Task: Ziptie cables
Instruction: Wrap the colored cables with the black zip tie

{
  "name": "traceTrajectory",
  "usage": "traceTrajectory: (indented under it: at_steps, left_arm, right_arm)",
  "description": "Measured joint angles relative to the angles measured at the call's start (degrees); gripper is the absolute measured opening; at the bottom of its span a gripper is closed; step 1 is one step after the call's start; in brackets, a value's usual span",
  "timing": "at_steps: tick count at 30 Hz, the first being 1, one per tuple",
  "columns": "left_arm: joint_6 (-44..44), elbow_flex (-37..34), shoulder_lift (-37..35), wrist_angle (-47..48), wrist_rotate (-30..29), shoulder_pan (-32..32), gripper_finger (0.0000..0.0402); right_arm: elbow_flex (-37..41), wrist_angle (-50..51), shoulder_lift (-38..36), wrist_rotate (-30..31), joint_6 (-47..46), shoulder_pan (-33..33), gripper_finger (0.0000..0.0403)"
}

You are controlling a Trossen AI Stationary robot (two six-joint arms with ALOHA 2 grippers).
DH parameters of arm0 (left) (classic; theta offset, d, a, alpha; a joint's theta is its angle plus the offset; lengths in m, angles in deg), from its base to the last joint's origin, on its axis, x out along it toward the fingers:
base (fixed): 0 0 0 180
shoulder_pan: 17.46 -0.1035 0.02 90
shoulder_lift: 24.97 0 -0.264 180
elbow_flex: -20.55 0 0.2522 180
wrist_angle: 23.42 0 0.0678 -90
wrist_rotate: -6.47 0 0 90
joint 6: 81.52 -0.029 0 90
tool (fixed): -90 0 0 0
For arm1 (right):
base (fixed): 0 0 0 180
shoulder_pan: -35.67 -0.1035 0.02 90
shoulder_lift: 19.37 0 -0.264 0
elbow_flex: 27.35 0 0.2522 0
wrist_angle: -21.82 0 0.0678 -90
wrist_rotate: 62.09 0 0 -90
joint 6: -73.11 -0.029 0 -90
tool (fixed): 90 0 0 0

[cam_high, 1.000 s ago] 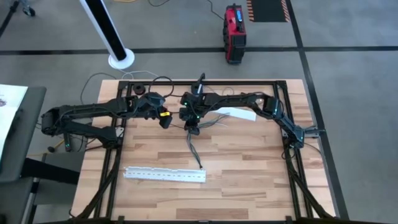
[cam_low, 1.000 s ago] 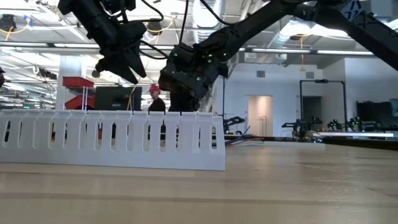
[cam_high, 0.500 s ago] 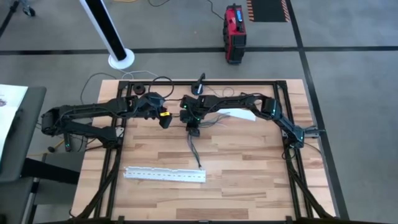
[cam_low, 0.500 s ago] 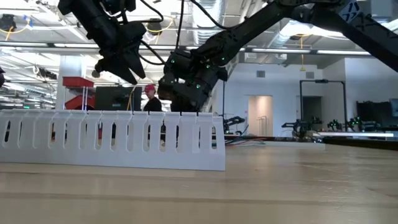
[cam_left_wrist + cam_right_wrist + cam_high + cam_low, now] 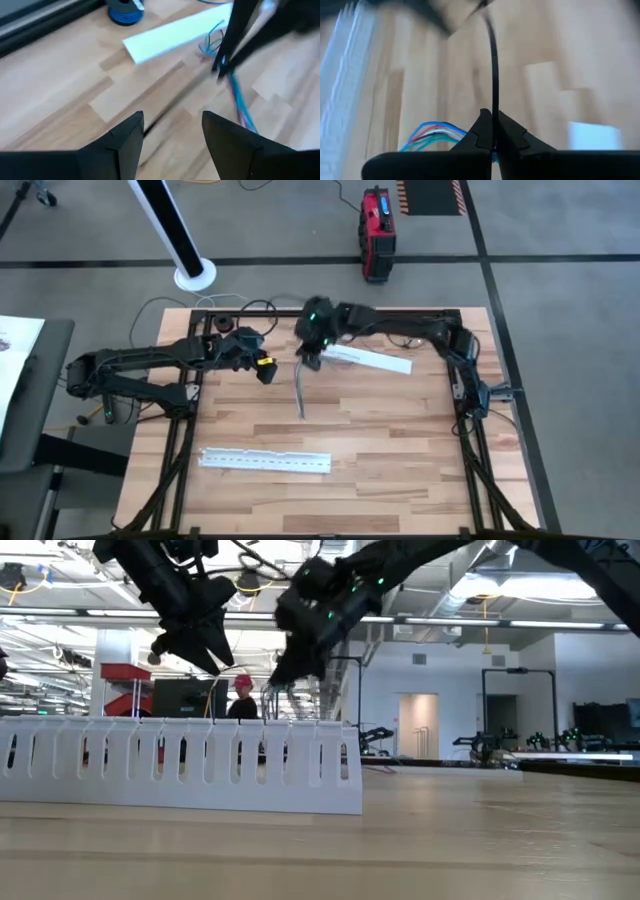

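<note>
The cables (image 5: 302,395) form a thin grey and dark bunch that hangs from my right gripper (image 5: 311,358), which is shut on it above the table's far middle. In the right wrist view a black zip tie's tail shows as one dark strand (image 5: 492,75), and blue, red and teal ends (image 5: 432,132) splay beside the fingers. My left gripper (image 5: 266,372) hovers open just left of the bunch and holds nothing. The left wrist view looks between its fingers (image 5: 172,135) toward the hanging cables (image 5: 239,100). In the low view both grippers (image 5: 212,662) (image 5: 285,670) stand above the strip. My right gripper pinches the bunch near its upper end (image 5: 493,116) between its two shut fingertips, coming from above. The coloured wire ends stick out beside the fingers. The rest hangs drawn together in a nearly straight line; whether its lower end (image 5: 303,416) touches the table, I cannot tell.
A flat white strip (image 5: 366,360) lies right of my right gripper. A long white perforated strip (image 5: 265,462) lies near the table's front. A small round blue-black device (image 5: 125,11) with its cord sits at the far left. A red case (image 5: 378,220) stands on the floor beyond.
My right gripper has risen and gone toward the table's far edge, still shut on the cables. The bunch, which trailed over the table toward the front strip, is now pulled up and drawn into a straighter line, its lower end farther from that strip.
</note>
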Motion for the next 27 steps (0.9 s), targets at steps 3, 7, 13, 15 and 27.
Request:
traceTrajectory:
  at_steps: [3, 7, 13, 15, 27]
  left_arm:
    - [0.42, -0.16, -0.02, -2.1, -2.0, -0.02, 0.0197]
    - [1.22, -2.27, 0.0, -12.78, -2.11, 0.0, 0.0197]
    - [3.77, -3.98, 0.0, -14.82, -2.15, 0.0, 0.0196]
    - [3.44, -4.07, -0.5, -15.38, -1.24, 0.02, 0.0196]
    - [-10.19, -3.93, -2.26, -43.94, -3.85, 3.8, 0.0196]
  right_arm:
    - [0.0, -0.93, -3.27, 0.43, -6.92, 2.46, 0.0001]
    - [-0.04, -4.38, -8.0, 0.73, -12.7, 4.63, 0.0]
    - [-0.04, -5.23, -13.4, 2.12, -17.11, 3.31, 0.0]
    - [-0.04, -3.9, -15.35, 4.4, -17.8, 1.98, 0.0]
    - [-0.02, -8.15, -16.72, 17.06, -28.49, -4.34, 0.0]
